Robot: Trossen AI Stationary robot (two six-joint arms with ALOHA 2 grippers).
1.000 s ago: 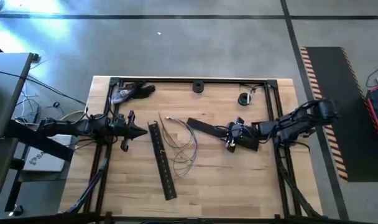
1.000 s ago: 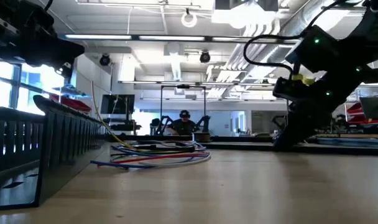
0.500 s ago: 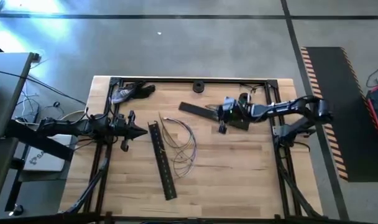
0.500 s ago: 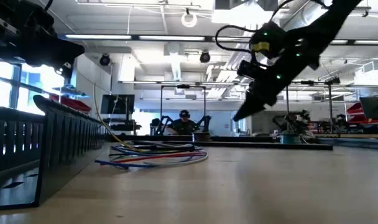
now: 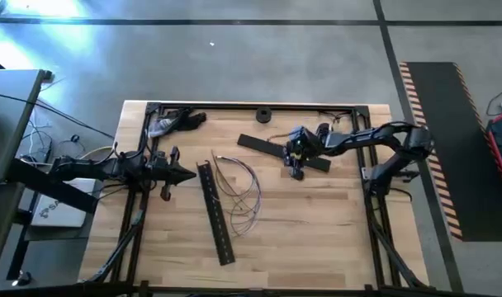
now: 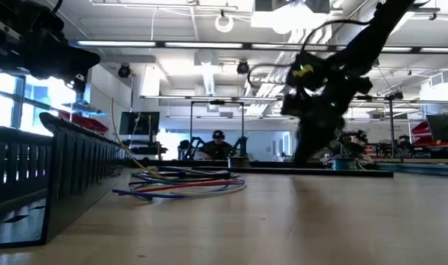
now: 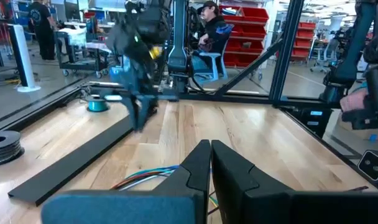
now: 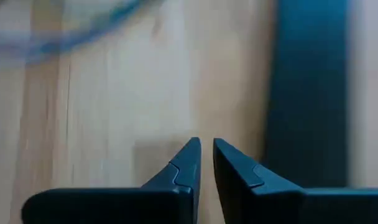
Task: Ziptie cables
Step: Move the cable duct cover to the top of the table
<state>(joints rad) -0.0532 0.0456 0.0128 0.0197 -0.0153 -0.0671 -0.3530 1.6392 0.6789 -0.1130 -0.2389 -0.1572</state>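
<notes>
Right gripper [image 5: 295, 158]: from above it is at the far right-middle of the table [image 5: 333, 231], over a black strip [image 5: 259, 143] that lies there. Its arm reaches in from the right edge. It holds nothing I can see.
Left gripper [image 5: 181, 174]: from above it waits at the left side, its tip pointing at the long strip [image 5: 215, 213]. It looks parked so the other arm has room.
Cables [image 5: 241, 191]: from above they are loose thin loops in the middle, just right of the long strip and left of the right gripper. Nothing ties them yet, so the job looks just begun.
Low view, right gripper [image 6: 303, 151]: it hangs down from above and points at the table on the right. I cannot tell if it touches the wood.
Low view, cables [image 6: 186, 182]: red, blue and white strands lie flat in a little heap to the left of that gripper, apart from it.
Left wrist view, left gripper [image 7: 210, 148]: its two fingers are pressed together, with nothing between them. The cables [image 7: 152, 178] peek out just past it.
Right wrist view, right gripper [image 8: 206, 147]: the fingers are nearly together with a thin gap, pinching nothing. A dark strip [image 8: 307, 93] lies just beside them on the wood. I think it points down here to get ready to pick something up.
</notes>
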